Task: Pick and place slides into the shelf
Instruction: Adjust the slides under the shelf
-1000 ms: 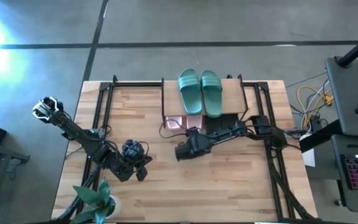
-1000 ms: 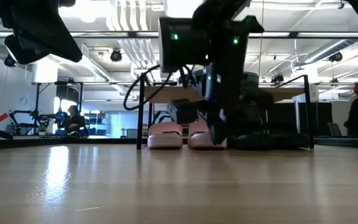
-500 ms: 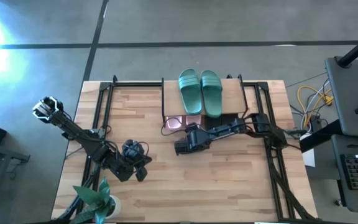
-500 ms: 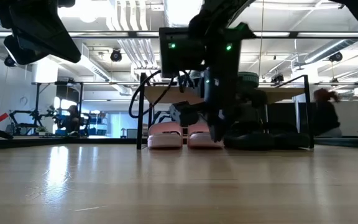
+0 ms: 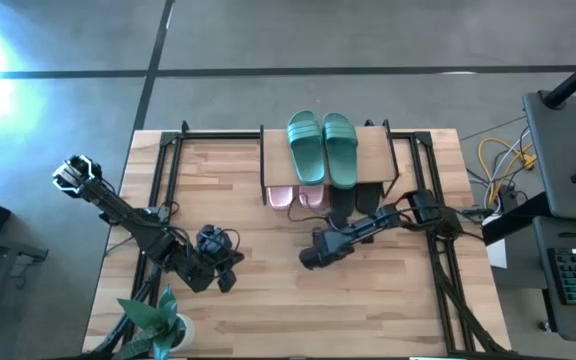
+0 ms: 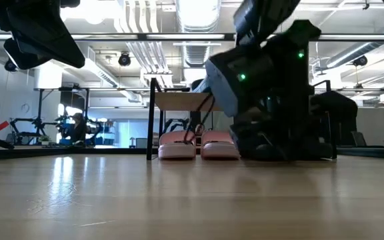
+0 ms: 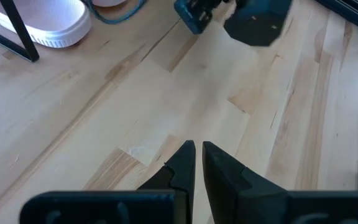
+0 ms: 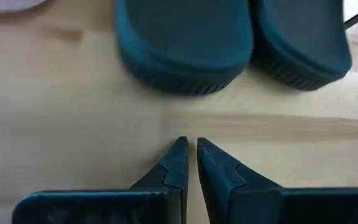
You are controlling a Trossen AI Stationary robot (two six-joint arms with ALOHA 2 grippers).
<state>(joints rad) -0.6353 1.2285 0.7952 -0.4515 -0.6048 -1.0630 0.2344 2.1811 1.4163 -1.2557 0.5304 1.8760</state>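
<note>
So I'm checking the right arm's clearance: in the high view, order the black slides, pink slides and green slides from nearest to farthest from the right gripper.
1. Black slides: under the shelf, just beyond the right gripper.
2. Pink slides: under the shelf, on its left side.
3. Green slides: on top of the shelf, farthest back.

Teal-green pair (image 5: 324, 146) lies side by side on the shelf (image 5: 373, 141) plank top, straps up. Pale pink pair (image 6: 197, 145) sits on the tabletop under the shelf, between its black legs. Black pair (image 8: 229, 38) rests just beside the pink, also under the shelf.
</note>
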